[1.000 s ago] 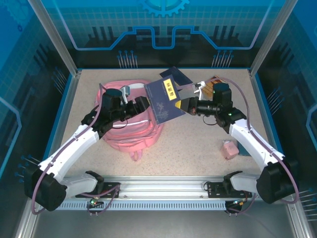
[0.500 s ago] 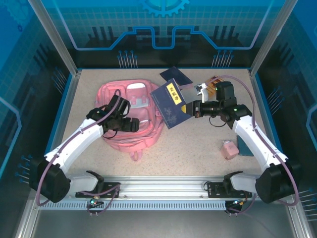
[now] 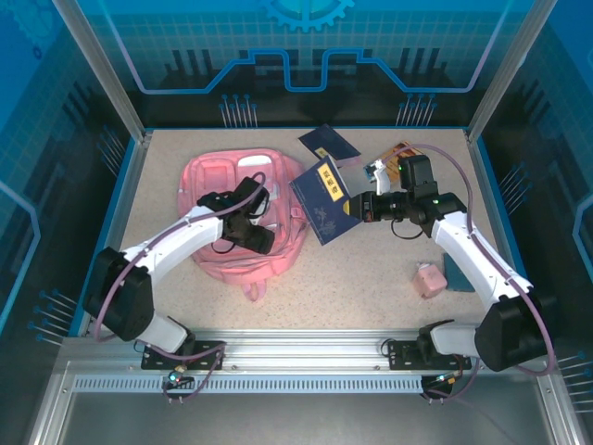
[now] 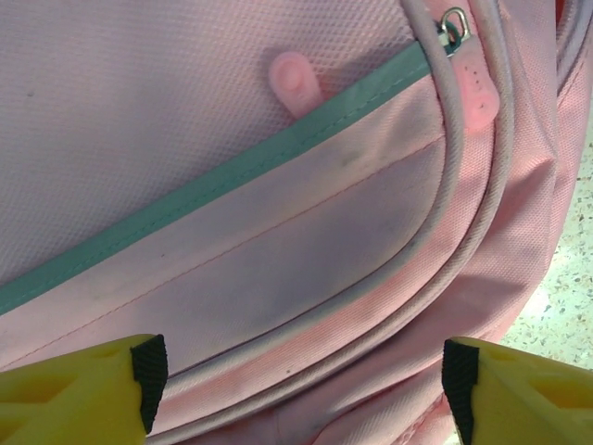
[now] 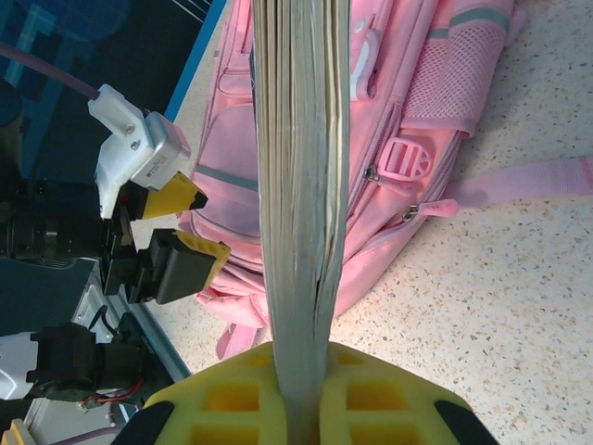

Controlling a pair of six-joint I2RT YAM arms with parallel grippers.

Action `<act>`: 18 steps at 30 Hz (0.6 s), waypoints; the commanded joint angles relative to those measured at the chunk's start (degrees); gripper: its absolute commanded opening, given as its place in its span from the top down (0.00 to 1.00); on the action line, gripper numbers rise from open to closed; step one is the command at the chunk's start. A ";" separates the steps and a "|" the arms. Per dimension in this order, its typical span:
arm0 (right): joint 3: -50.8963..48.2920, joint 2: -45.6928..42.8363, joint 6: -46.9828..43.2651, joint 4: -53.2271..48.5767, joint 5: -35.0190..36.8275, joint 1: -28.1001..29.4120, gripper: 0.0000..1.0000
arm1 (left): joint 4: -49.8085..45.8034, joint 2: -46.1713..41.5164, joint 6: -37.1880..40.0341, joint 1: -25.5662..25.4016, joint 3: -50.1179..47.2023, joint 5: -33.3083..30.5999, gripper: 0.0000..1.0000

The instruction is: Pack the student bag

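**Table** [image 3: 371, 269]: speckled top inside a walled cell.

**Student bag** [image 3: 206, 181]: lies flat, front pockets up, on the left half of the table, ahead of the left arm.

**Book** [image 3: 324, 199]: dark blue with a yellow label, held off the table just beside the bag's right edge. The right wrist view shows it edge-on.

**Right gripper** [image 3: 357, 206]: fingers clamped on the book's right edge.

**Left gripper** [image 4: 296, 371]: fingers spread wide and holding nothing, low over the bag's front panel.

**Booklet** [image 3: 329, 142]: lies at the far edge, a short way from the bag.

**Zip pull** [image 4: 463, 65]: pink tab on a metal slider, at the curve of a pocket seam. The seams seen in the left wrist view look closed.

**Assessment of step:** the job in hand appears to be opening a compartment to receive the book.
- The left fingers should close on the zip pull itself, not on loose fabric, and draw along the seam's curve.
- They should then hold the lip up.
- The book should enter edge-first, in line with the opening, and be released only once it is well inside.

**Orientation:** the bag's long axis runs roughly far-to-near, tipped slightly to the right at the near end. Which end is the top cannot be told.
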 commanded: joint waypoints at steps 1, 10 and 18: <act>0.45 -0.21 -0.25 -0.62 0.09 -0.82 1.00 | -1.62 2.45 3.01 -0.42 2.79 -1.05 0.24; -0.21 0.43 1.00 0.36 -0.23 -0.97 1.00 | -1.89 9.85 9.14 -1.69 5.51 -5.89 0.26; -0.34 1.02 1.84 0.59 -0.08 -0.96 1.00 | 0.16 13.33 12.47 -1.77 7.41 -9.79 0.27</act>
